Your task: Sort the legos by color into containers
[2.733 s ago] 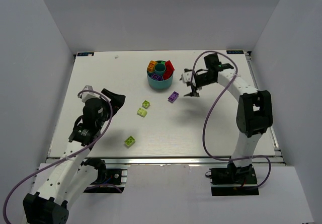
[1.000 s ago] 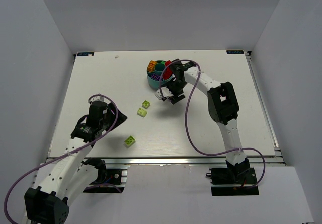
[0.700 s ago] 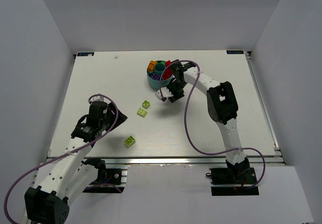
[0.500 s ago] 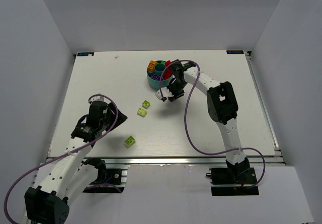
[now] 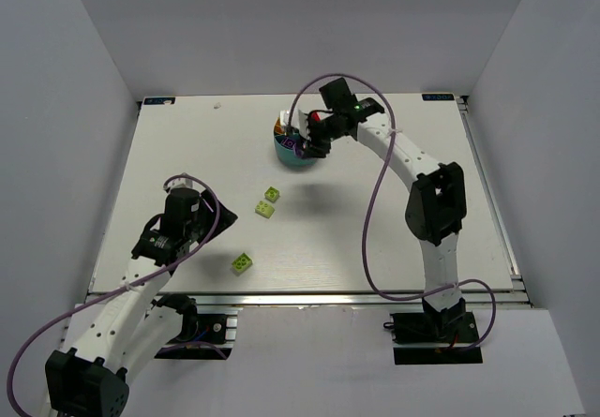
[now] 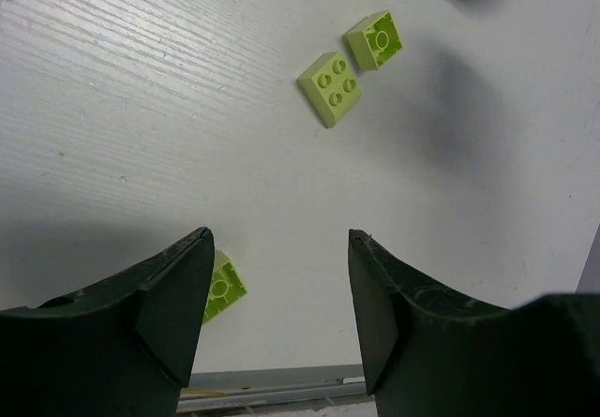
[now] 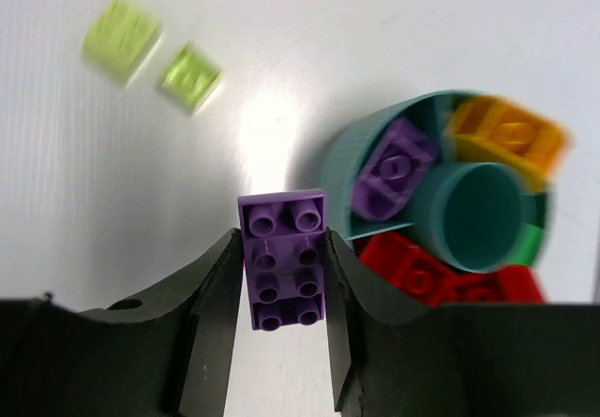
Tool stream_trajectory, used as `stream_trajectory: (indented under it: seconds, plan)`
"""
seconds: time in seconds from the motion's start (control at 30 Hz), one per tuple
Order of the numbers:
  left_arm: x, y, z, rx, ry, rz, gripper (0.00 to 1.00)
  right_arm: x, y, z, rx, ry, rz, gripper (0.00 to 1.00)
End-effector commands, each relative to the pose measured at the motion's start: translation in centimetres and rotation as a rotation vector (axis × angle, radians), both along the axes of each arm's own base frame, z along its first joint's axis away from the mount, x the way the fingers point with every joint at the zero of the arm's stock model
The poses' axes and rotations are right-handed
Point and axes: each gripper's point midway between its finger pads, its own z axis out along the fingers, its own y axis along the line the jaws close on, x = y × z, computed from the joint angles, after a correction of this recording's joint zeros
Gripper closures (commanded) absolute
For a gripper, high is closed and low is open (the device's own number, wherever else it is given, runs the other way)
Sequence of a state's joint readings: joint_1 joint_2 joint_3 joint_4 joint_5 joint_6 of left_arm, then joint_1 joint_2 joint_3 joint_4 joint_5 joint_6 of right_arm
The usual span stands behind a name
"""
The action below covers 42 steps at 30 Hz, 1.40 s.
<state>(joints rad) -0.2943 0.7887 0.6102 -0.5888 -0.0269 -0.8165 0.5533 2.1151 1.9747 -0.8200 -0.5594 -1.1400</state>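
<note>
Ok so the big change: half a second ago the right gripper point(image 7: 282, 290) is down low at the table just in front of the bowl point(image 7: 330, 169). Now the whole arm is swung up and back and it hangs over the bowl's near side. The purple brick point(image 7: 281, 218) is no longer on the table point(image 5: 394, 239). It's pinched lengthwise between the right fingers, which are closed snug on its long sides, studs facing the wrist cam. So the pick worked and we're in the carry/drop phase. From the wrist view the brick looks just outside the bowl wall, right next to the wedge that already has a purple brick point(image 7: 394, 169) in it, so I'd guess it needs a small nudge over that wedge before letting go. If it drops from here it could clip the rim. The orange point(image 7: 506, 136) and red point(image 7: 422, 267) bricks sit in their own wedges, and the middle cup point(image 7: 478, 211) looks empty. The left gripper point(image 6: 278, 248) hasn't budged over the last second: fingers spread wide, holding nothing, hovering over the table. Three lime bricks are still out there, two close together point(image 5: 272, 193) point(image 5: 264, 209) and one nearer the left arm point(image 5: 242, 263), so those look like what's left.
</note>
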Motion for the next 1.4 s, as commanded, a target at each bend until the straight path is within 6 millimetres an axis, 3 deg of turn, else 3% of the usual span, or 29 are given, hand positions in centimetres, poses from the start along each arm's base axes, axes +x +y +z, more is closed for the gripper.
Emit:
stream_trajectory:
  seconds: [0.0, 0.17, 0.33, 0.67, 1.0, 1.37]
  plan:
    - [0.5, 0.2, 0.9, -0.010, -0.049, 0.016, 0.31, 2.2, 2.9, 7.4, 0.249, 0.057, -0.259, 1.00]
    - [0.4, 0.1, 1.0, -0.033, -0.067, 0.029, 0.31, 4.3, 4.1, 7.8, 0.340, 0.183, -0.520, 1.00]
    - [0.0, 0.2, 0.7, -0.058, -0.073, 0.045, 0.31, 6.1, 5.6, 6.6, 0.351, 0.185, -0.659, 1.00]
    - [0.0, 0.2, 0.8, -0.060, -0.074, 0.048, 0.31, 7.2, 6.5, 4.8, 0.328, 0.052, -0.677, 1.00]
    - [0.0, 0.2, 0.7, -0.058, -0.070, 0.049, 0.31, 8.6, 5.8, 2.5, 0.253, -0.046, -0.697, 0.97]
    - [0.0, 0.2, 0.8, -0.059, -0.071, 0.048, 0.31, 8.6, 5.9, 1.1, 0.213, -0.070, -0.678, 0.84]
